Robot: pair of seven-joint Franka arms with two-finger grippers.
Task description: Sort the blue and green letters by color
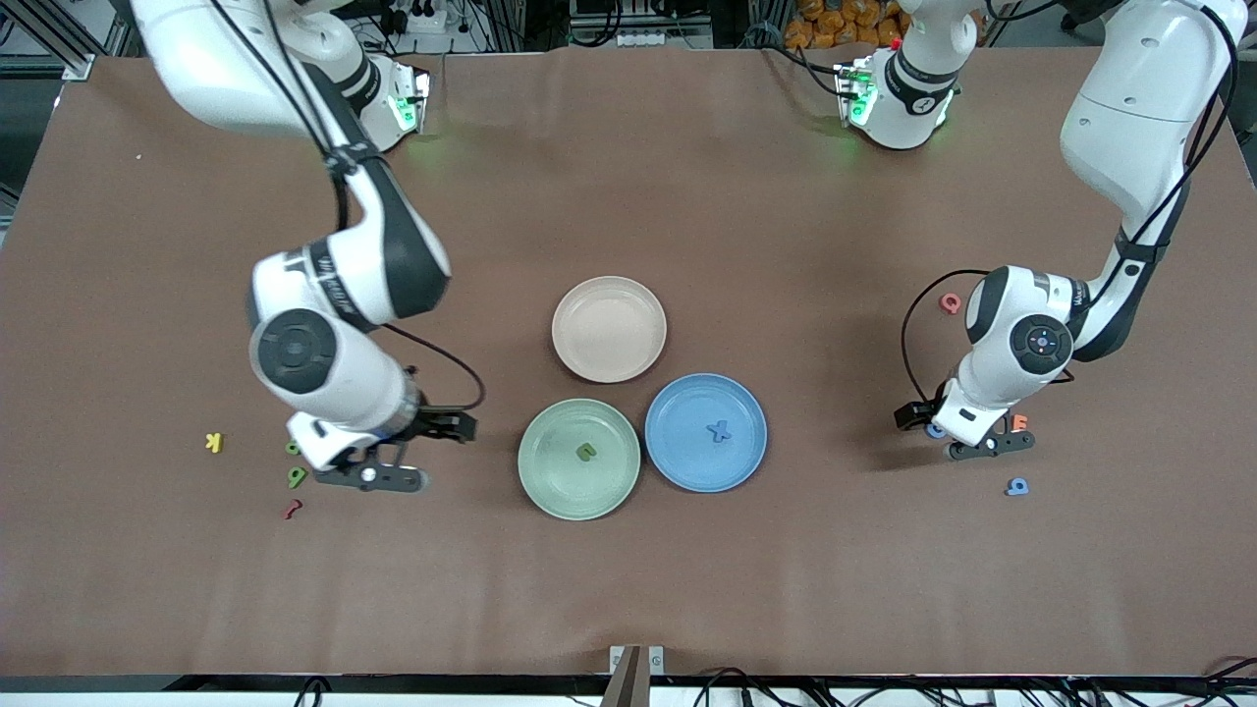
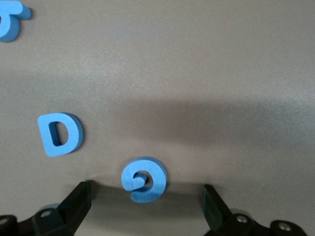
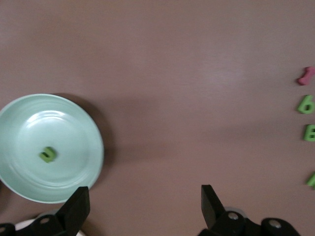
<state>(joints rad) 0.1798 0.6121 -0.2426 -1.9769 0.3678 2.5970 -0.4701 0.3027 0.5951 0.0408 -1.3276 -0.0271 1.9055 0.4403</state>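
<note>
Left gripper (image 2: pixel 145 206) hanging spread, straddling the blue G (image 2: pixel 143 179); a skewed pinch risks squirting it toward the D (image 2: pixel 60 133). Right gripper (image 3: pixel 142 209) moving, spread.

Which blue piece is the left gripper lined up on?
Look at the left arm's end of the table, under the left gripper. Between its open jaws lies the blue G, curled like a spiral; the blue D lies beside it, clear of the jaws.
</note>
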